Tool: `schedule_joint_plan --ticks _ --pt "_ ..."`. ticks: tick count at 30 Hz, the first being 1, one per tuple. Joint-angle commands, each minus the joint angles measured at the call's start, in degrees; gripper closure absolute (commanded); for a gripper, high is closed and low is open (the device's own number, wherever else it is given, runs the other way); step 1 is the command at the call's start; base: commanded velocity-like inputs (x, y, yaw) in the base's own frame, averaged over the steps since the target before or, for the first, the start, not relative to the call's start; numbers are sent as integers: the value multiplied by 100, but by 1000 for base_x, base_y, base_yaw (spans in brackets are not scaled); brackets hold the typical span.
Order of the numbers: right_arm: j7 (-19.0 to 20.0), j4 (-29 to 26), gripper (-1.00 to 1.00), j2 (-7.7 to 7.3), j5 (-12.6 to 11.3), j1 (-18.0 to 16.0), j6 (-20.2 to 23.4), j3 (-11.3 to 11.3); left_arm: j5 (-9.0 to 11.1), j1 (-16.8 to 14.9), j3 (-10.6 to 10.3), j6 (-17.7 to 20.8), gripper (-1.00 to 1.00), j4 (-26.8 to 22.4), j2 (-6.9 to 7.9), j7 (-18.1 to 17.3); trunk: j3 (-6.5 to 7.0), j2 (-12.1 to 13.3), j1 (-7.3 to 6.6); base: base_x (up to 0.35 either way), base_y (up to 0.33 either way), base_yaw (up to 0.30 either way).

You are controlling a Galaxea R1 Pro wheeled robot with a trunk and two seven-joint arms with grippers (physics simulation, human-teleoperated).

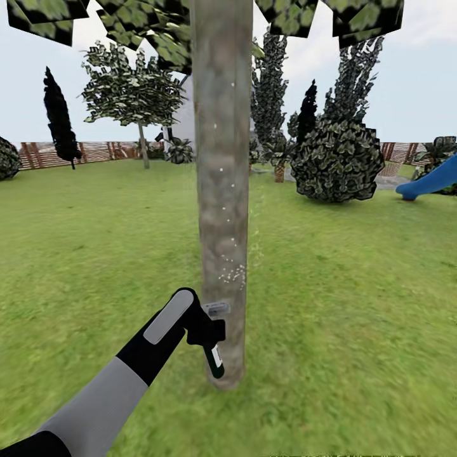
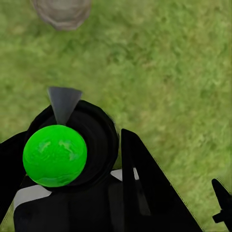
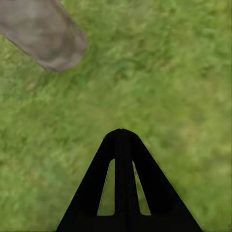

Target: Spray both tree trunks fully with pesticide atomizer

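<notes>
Left hand (image 1: 204,330) clamped on atomizer (image 1: 212,346) beside trunk (image 1: 221,190); right hand (image 3: 123,137) shut, empty — specks (image 1: 231,274) sparse, so patchy coverage is the risk.

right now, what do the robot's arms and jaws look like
The left arm has a light grey forearm sleeve between black segments, and its black wrist carries a rounded grey oval panel. The left gripper has black wedge-shaped jaws. The right gripper is matte black, its triangular jaws pierced by two narrow slots.
</notes>
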Motion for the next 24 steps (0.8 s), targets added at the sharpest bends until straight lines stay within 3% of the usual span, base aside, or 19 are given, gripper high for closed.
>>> schedule_joint_plan --ticks 1,12,24 --pt "52 -2 100 8 -10 -7 -3 -51 54 -6 -2 15 100 -4 4 59 -14 -13 4 0 341 -208" --pt "52 -3 100 3 -34 -7 -3 -62 53 -6 -2 13 100 -6 6 59 -14 -13 4 0 344 -242" --pt "52 -4 100 -1 -32 -7 -3 -56 53 -6 -2 1 100 2 7 59 -14 -13 4 0 344 -157"
